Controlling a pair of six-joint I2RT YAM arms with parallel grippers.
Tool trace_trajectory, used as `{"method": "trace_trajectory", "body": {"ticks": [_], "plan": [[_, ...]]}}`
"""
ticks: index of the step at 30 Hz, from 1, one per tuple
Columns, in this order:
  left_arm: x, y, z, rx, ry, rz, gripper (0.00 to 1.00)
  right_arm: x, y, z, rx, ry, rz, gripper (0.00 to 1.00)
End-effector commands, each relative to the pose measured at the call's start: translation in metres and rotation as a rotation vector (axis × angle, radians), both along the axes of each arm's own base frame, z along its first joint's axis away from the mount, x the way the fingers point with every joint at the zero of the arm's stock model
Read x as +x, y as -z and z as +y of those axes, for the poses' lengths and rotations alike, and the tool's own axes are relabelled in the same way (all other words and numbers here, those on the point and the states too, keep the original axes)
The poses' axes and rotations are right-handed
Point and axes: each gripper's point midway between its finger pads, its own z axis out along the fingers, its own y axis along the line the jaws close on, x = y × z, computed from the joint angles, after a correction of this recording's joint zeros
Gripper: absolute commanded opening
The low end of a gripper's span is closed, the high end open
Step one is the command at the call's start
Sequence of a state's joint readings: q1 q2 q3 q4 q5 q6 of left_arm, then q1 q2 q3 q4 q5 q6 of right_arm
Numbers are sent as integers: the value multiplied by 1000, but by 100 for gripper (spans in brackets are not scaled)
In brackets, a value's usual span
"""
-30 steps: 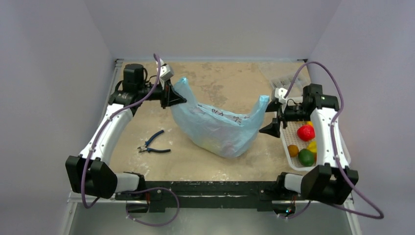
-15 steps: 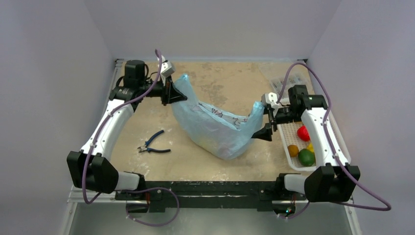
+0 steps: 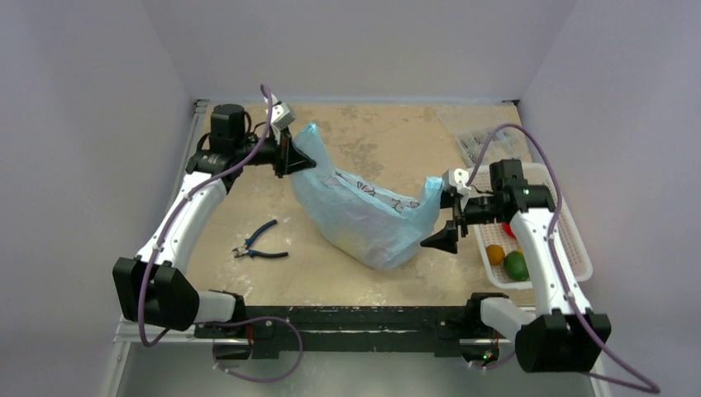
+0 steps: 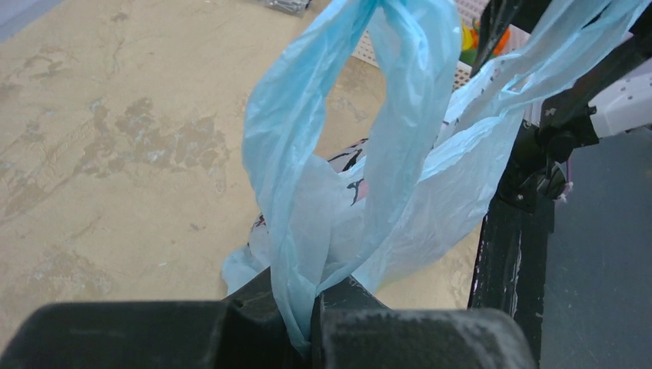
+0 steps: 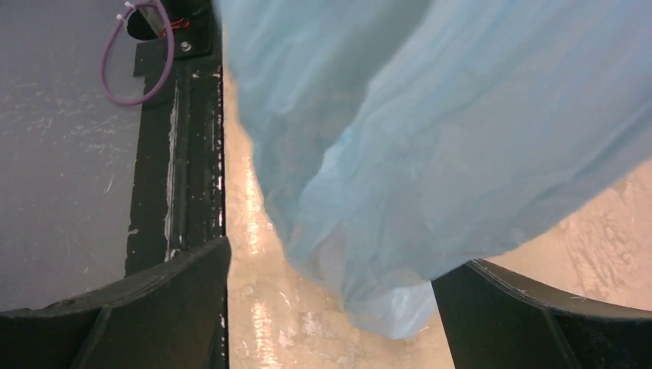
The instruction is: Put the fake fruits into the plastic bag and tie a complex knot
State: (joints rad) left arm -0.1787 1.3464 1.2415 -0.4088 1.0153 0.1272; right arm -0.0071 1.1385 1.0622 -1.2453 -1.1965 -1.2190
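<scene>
The light-blue plastic bag (image 3: pixel 364 217) sags on the table between both arms. My left gripper (image 3: pixel 289 157) is shut on one of its handle loops, which is pinched between the jaws (image 4: pixel 311 323) and holds that end up. My right gripper (image 3: pixel 445 222) is open at the bag's raised right end. In the right wrist view a fold of the bag (image 5: pixel 430 154) hangs between the wide-apart fingers (image 5: pixel 154 307), gripped by neither. Red (image 3: pixel 507 229), orange (image 3: pixel 494 254) and green (image 3: pixel 517 265) fake fruits lie in the white basket (image 3: pixel 570 248). The knot is out of view.
Blue-handled pliers (image 3: pixel 258 241) lie on the table left of the bag. A clear packet (image 3: pixel 479 145) lies at the back right. The basket stands along the right edge, under my right forearm. The black front rail (image 5: pixel 181 154) is close to the right gripper.
My right gripper has moved left and nearer at the bag's right end, staying open. That end of the bag has sunk slightly. The left gripper keeps its hold.
</scene>
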Motion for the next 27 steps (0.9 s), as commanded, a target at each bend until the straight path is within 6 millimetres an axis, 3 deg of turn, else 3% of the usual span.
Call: {"method": "trace_trajectory", "body": {"ticks": [1,8,11,12,14,15,16,17,21,22,27], "plan": [[8,-12,6,-29,-90,-43,0,13,-11,2,60,152,-16,99],[3,-15,6,-52,-102,-21,0,28,-20,7,129,278,74,99],[-1,-16,5,-58,-100,-19,0,44,-34,13,221,377,124,95],[-3,-16,5,-60,-95,-21,0,48,-38,15,236,382,102,86],[-10,-18,3,-65,-65,-34,0,50,-43,22,257,366,114,55],[-15,-21,1,-50,-26,-81,0,51,-45,23,256,352,114,26],[-24,-23,-2,-26,16,-120,0,53,-45,23,250,358,125,4],[-32,-23,-5,3,64,-165,0,55,-48,24,252,352,123,0],[-64,-25,-16,92,256,-322,0,63,-54,29,189,273,41,0],[-73,-24,-21,116,317,-357,0,58,-46,32,138,250,69,0],[-106,-22,-44,201,546,-516,0,63,-42,51,38,220,112,0]]}}
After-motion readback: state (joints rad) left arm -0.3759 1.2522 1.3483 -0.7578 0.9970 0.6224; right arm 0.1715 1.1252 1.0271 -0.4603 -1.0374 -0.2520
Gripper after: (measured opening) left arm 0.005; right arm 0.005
